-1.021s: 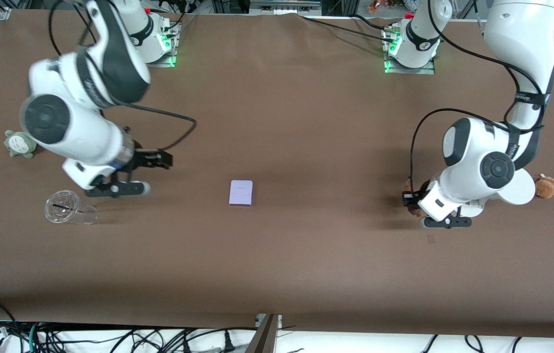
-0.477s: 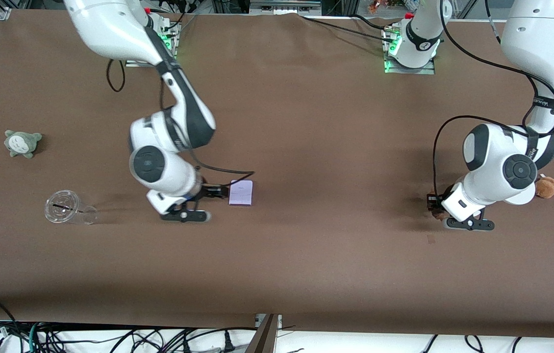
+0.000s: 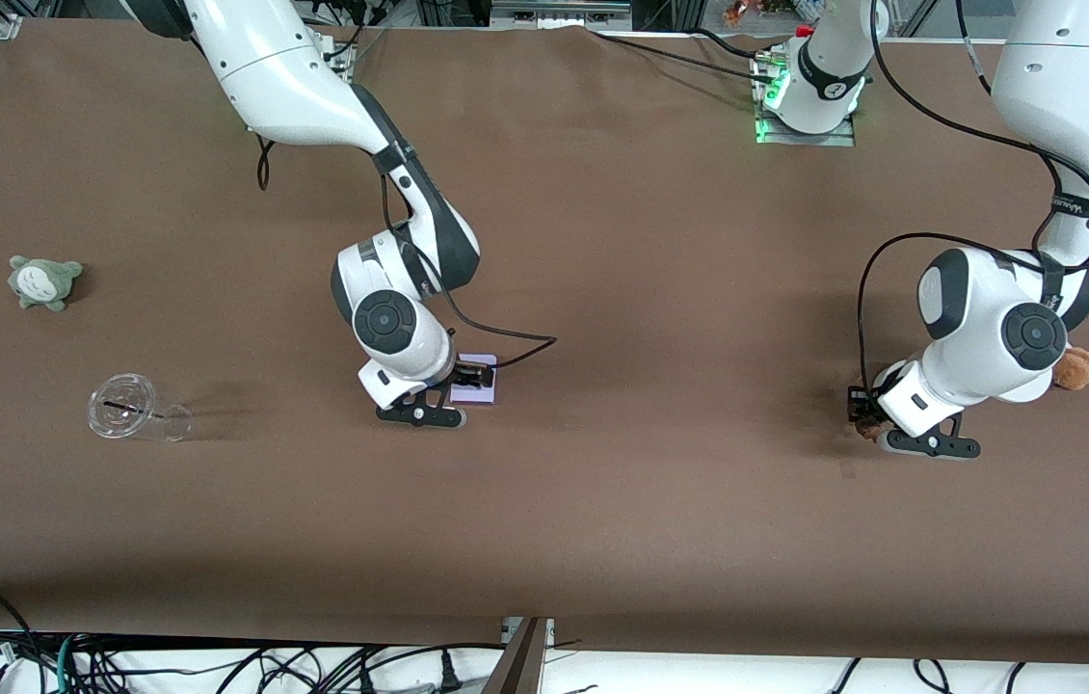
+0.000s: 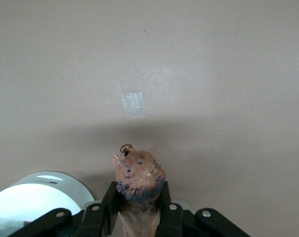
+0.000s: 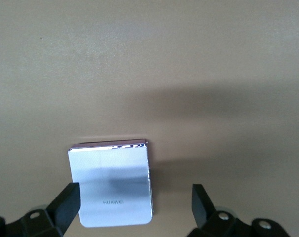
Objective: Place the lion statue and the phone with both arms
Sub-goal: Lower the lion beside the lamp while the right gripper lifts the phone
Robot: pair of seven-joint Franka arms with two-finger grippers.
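1. Lion statue, a small orange-brown animal figurine with a darker brown mane, is sitting pinched between the closed fingers of the left gripper, its head sticking out past the fingertips.
2. In the front view the left gripper is hanging just over the brown table at the left arm's end, well apart from the phone, with the lion statue showing only as a brown speck at its tip.
3. The pale lavender-white, flat rectangular phone is lying flat on the table near its middle; this phone is the landmark for what follows.
4. The right gripper is sitting low over the phone's edge toward the right arm's end, its jaws spread wide.
5. In the right wrist view the phone is lying between the two open fingers, closer to one of them, and neither finger is pressing on it.
6. A small clear square patch is lying on the table beyond the lion statue's head.
7. A clear plastic cup is standing upright toward the right arm's end from the phone.
8. A grey-green plush toy is sitting farther from the front camera than the cup.
9. A round fluffy brown plush toy is peeking out beside the left arm's wrist, well apart from the phone.
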